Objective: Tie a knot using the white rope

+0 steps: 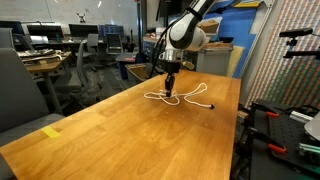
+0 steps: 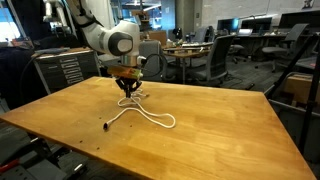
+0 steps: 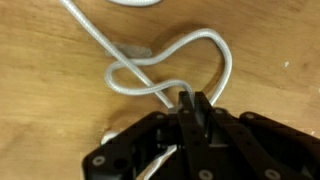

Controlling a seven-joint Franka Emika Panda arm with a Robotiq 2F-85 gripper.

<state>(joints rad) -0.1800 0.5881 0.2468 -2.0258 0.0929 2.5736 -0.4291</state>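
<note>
Rope [image 3: 228, 70] is lying in loose curves on the wooden table [image 1: 110, 140], and your gripper [image 3: 190, 108] is letting go of one strand of it. In the wrist view the gripper is coming in from 6 o'clock. Its jaws are opening at the strand, which is running away toward 9 o'clock and bending back over another strand there. From the jaws, a loop is bulging out toward 1 o'clock, and a further length is leaving the view at 11 o'clock. In an exterior view the gripper [image 2: 128, 92] is pointing straight down over the far half of the table, its tips sitting low at the rope. From there the rope is trailing toward 7 o'clock and ending in a small black tip [image 2: 106, 126], while a wider loop is spreading toward 4 o'clock.
</note>
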